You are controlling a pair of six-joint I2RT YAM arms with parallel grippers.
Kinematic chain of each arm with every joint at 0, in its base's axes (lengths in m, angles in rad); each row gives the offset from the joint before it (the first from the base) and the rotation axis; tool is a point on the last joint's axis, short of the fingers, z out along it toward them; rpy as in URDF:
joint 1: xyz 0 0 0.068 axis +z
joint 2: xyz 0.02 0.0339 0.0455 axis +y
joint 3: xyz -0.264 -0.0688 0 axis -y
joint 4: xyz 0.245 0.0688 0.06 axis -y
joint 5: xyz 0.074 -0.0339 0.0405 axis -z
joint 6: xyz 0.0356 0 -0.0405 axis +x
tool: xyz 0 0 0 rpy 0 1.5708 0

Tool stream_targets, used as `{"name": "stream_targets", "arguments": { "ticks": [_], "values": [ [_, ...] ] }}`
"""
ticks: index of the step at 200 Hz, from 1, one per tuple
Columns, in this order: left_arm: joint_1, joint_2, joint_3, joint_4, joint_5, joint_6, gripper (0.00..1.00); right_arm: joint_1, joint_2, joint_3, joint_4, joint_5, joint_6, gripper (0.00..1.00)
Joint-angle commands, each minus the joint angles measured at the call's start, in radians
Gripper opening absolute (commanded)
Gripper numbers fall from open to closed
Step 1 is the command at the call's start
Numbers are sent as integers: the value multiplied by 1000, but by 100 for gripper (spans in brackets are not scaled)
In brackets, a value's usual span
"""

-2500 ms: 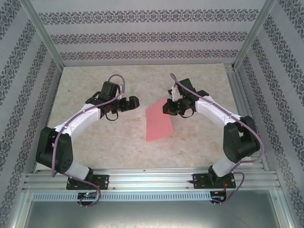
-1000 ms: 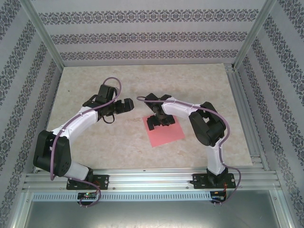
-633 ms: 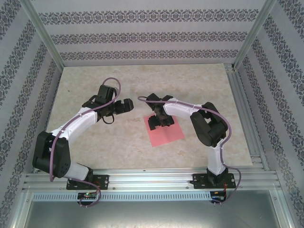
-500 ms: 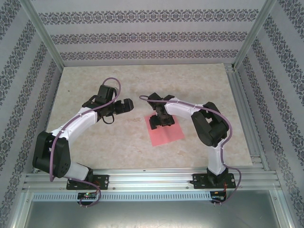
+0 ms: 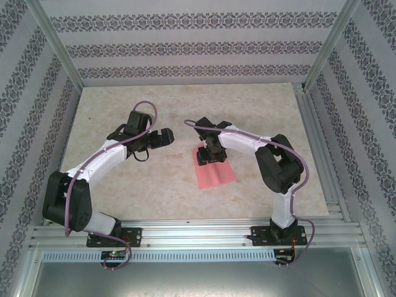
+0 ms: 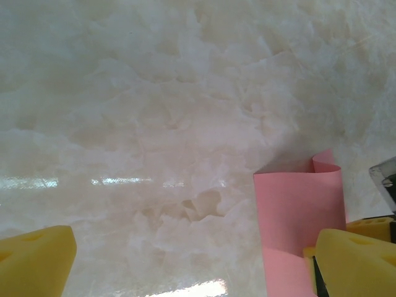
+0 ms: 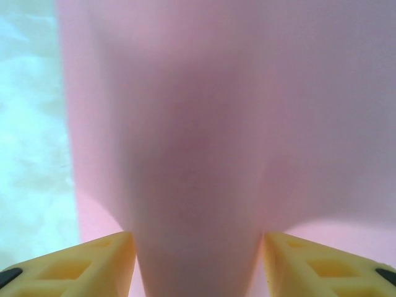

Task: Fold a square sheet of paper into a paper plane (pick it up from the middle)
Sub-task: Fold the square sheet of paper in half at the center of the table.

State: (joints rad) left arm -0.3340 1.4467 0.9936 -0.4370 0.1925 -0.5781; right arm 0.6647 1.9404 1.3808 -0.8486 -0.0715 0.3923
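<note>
Your right gripper (image 7: 197,260) pinches a raised ridge in the middle of the square sheet of paper (image 5: 215,174), which is thin, light and buckles easily. Take it there, gently. Your left gripper (image 6: 185,260), left of the sheet, is spread wide and empty.

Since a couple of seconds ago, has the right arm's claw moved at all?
Yes. The right gripper has come down onto the pink paper, bunching it up between its fingers.

Top view looks down from behind the arms over the whole counter (image 5: 124,185); both wrist views sit close above it, sharing the pink paper (image 5: 213,173).
</note>
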Motion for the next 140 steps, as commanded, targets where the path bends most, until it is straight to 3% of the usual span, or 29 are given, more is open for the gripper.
{"name": "stream_targets", "arguments": {
  "ticks": [1, 62, 88, 140],
  "values": [
    [11, -8, 10, -3, 1, -9, 100, -8, -77, 26, 9, -66, 36, 56],
    [11, -13, 27, -9, 13, -11, 100, -51, -202, -30, 179, -285, 130, 53],
    [10, -16, 35, -1, 33, -14, 100, -99, -262, -131, 329, -390, 188, 54],
    [8, 39, 28, 114, 246, -47, 100, -210, -248, -319, 451, -413, 199, 54]
  ]
}}
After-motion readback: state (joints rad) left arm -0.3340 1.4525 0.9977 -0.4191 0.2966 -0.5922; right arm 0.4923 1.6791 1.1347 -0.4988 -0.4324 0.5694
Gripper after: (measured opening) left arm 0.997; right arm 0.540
